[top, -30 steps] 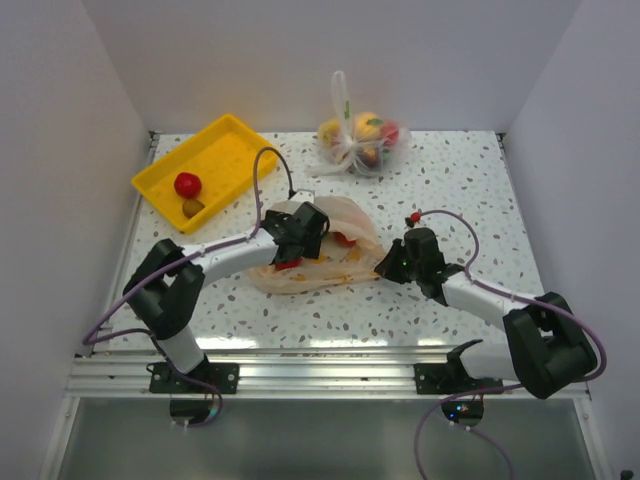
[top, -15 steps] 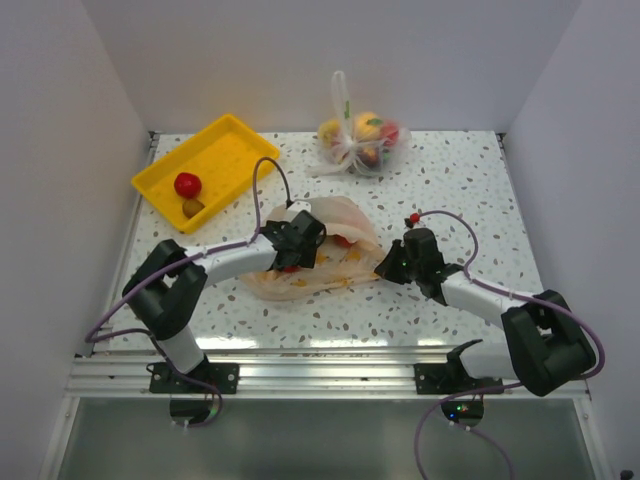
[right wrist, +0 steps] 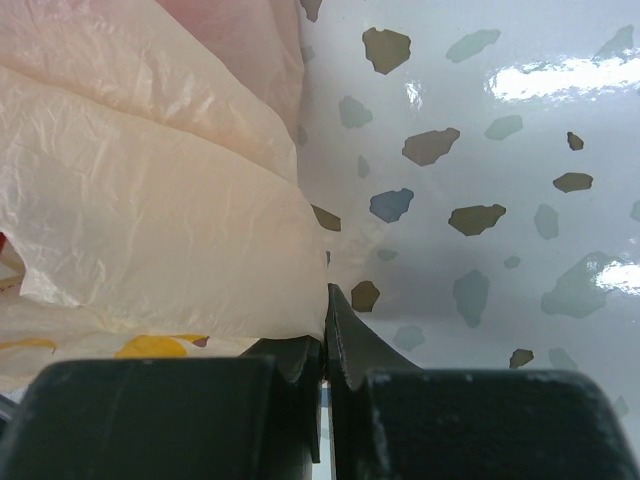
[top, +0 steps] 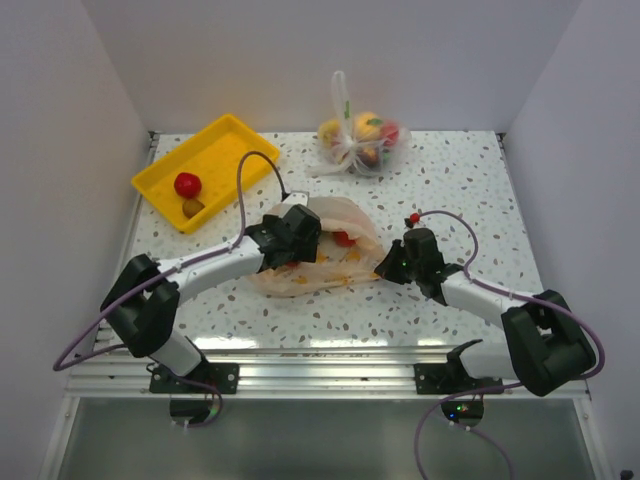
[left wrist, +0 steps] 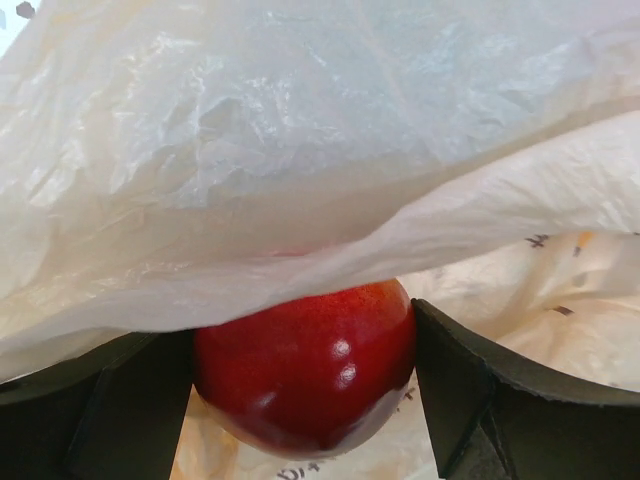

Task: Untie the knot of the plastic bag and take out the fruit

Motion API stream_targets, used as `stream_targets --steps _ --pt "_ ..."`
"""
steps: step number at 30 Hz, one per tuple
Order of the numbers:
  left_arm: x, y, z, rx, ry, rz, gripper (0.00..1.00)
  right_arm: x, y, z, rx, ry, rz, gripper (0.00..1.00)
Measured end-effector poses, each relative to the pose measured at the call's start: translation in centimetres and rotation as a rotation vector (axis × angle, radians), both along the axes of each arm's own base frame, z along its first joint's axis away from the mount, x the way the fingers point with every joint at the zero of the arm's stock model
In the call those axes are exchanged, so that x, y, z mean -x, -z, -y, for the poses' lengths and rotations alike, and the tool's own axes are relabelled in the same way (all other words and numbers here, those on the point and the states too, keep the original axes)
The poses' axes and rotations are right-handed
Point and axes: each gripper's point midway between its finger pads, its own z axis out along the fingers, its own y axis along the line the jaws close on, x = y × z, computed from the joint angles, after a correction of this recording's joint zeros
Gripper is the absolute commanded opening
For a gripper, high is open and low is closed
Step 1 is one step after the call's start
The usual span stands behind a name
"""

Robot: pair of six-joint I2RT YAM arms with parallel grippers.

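Observation:
The peach-orange plastic bag [top: 345, 268] lies crumpled at mid-table. My left gripper [top: 312, 240] reaches into its mouth; in the left wrist view it [left wrist: 305, 345] is shut on a shiny red fruit [left wrist: 300, 375], with the bag's film [left wrist: 300, 150] draped over the top. My right gripper [top: 383, 266] is shut on the bag's right edge [right wrist: 150, 200], its jaws [right wrist: 327, 305] pressed together on the film at table level. Another red patch [top: 343, 238] shows through the bag. I cannot pick out the knot. The green and dark fruits are hidden.
A yellow tray [top: 225, 150] at the back left holds a red fruit [top: 186, 184] and a small brown fruit [top: 193, 207]. A tied clear bag of fruit [top: 358, 140] sits at the back centre. White walls close three sides.
My left arm's elbow has swung down and left, and its wrist has turned and shifted slightly at the bag's mouth. The right arm and the bag's right end have not moved.

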Motion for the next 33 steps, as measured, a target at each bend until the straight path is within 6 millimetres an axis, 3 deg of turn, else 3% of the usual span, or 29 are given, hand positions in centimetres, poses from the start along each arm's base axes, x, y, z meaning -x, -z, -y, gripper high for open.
stream_targets --steps 6,16,18,23,27,33 --pt "0.5 -2.6 1.3 0.105 0.046 0.019 0.80 0.0 0.0 0.0 0.000 0.000 0.000 0.00" --pt "1.9 -4.0 4.0 0.235 0.151 -0.032 0.81 0.0 0.0 0.0 0.000 0.001 0.000 0.00" --pt "1.8 -5.7 4.3 0.260 0.161 -0.009 0.81 0.0 0.0 0.0 0.000 0.001 0.000 0.00" --pt "0.0 -13.2 4.9 0.342 0.175 0.125 0.83 0.0 0.0 0.0 0.000 0.000 0.000 0.00" --pt "-2.9 -17.8 1.5 0.366 0.097 0.231 0.84 0.0 0.0 0.0 0.000 0.001 0.000 0.00" --pt "-7.6 -19.3 -6.8 0.292 -0.112 0.309 0.86 0.0 0.0 0.0 -0.001 0.000 0.001 0.00"
